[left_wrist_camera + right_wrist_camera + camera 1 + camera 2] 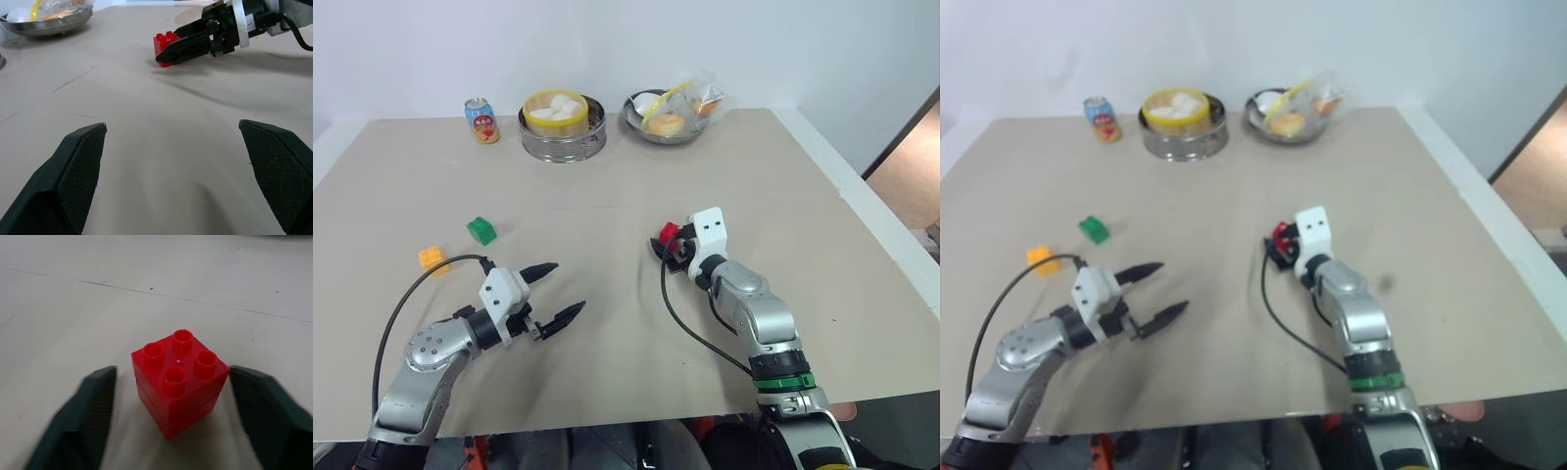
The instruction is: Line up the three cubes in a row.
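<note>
Low over the table (607, 206), right claw (168, 396) straddling red cube (178, 382), not yet clamped, left claw (558, 291) wide open.

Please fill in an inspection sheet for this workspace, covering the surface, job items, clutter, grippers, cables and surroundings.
Surface: beige table top, faint scuff lines.
Job's things: red studded plastic cube between the right gripper's fingers; green studded cube and yellow-orange studded cube apart on the left side.
Clutter: small drink can, round metal steamer with yellow-rimmed tray, metal bowl of wrapped food, all along the far edge.
Grippers: left gripper open, holding nothing; right gripper straddles the red cube, one finger at its corner, a gap at the other.
Cables: black cable at left arm; another at right arm.
Surroundings: white wall behind.
</note>
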Robot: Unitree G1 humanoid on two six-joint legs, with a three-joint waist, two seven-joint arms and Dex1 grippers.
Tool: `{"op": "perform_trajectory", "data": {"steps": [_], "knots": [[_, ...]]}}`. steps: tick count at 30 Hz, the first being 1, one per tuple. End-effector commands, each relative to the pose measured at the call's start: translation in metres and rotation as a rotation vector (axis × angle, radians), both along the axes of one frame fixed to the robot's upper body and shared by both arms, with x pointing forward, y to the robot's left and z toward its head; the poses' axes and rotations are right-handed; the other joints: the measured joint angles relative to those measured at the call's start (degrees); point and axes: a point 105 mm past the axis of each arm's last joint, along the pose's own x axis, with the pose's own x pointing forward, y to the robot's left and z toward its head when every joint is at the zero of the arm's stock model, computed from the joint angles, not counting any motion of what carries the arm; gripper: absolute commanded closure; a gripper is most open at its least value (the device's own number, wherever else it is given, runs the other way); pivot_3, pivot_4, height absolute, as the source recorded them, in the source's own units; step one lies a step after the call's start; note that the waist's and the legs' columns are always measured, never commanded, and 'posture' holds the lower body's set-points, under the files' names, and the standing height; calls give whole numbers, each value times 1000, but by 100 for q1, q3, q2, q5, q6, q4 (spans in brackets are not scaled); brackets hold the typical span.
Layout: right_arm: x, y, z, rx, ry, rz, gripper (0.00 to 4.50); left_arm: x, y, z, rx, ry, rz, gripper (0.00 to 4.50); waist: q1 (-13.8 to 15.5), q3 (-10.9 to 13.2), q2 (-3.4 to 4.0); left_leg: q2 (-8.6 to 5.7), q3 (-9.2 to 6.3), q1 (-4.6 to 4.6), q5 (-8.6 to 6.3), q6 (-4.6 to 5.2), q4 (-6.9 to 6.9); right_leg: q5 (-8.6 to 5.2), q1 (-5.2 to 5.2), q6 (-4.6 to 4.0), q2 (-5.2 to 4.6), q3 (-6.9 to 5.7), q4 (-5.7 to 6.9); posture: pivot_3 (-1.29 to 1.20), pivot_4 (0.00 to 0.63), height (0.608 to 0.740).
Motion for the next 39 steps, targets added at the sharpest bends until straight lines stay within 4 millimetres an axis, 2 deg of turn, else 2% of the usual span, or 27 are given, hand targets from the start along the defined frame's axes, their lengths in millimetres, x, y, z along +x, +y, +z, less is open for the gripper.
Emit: {"op": "perform_trajectory", "data": {"steps": [1, 3, 4, 9, 14, 19, 22, 24, 29, 39], "knots": [[3, 0, 16, 21, -56, -9, 2081, -2, 1, 9, 7, -44, 2, 0, 0, 0, 0, 2, 0, 0, 0, 0, 0, 0, 0, -1, 3, 1, 0, 0, 150, 740], [4, 1, 16, 25, -56, -10, 2717, -1, 1, 8, 9, -44, 4, 0, 0, 0, 0, 6, 0, 0, 0, 0, 0, 2, -1, -4, 9, 2, 0, 0, 150, 740], [4, 1, 16, 25, -57, -11, 2741, -1, 1, 8, 9, -44, 5, 0, 0, 0, 0, 8, 0, 1, 0, 0, 0, 3, -2, -6, 11, 3, 0, 0, 150, 740], [5, -1, 17, 5, -68, -29, 2748, 0, 2, 8, 11, -45, 8, 0, 0, 0, 0, 14, 2, 1, 0, 0, 0, 7, -4, -12, 18, 5, 0, 0, 150, 740], [-2, 5, 26, -13, -105, 29, 2748, 0, 5, 7, 16, -43, 13, 0, 0, 0, 0, 14, 4, 1, 0, 0, 0, 7, -6, -12, 18, 7, 0, 0, 150, 740], [-33, 28, 36, -35, -136, 238, 2748, -4, 13, 6, 30, -37, 13, 0, 0, 0, 1, 16, 7, -1, -3, 5, -2, 4, -10, -15, 18, 10, 0, 0, 150, 740], [-61, 44, 33, -33, -105, 432, 2748, -9, 18, 6, 29, -30, 2, 0, 0, 0, 1, 19, 7, 1, -6, 10, -2, 3, -10, -18, 21, 9, 0, 0, 150, 740], [-72, 49, 30, -44, -88, 514, 2748, -12, 21, 5, 28, -22, -7, 0, 0, 0, 1, 21, 7, 1, -7, 10, -2, 1, -10, -19, 21, 9, 0, 0, 150, 740], [-83, 61, 27, -68, -77, 618, 2748, -22, 22, -1, 39, 1, -32, 0, -1, 0, 0, 21, 9, 4, -7, 9, 2, 6, -10, -22, 19, 8, 0, 0, 150, 740], [-88, 76, 16, -123, -86, 656, 2748, -30, 21, 1, 24, -18, -3, 0, 0, 0, 0, 22, 14, 2, -9, 6, 2, 4, -14, -23, 17, 9, -1, 0, 150, 740]]}}
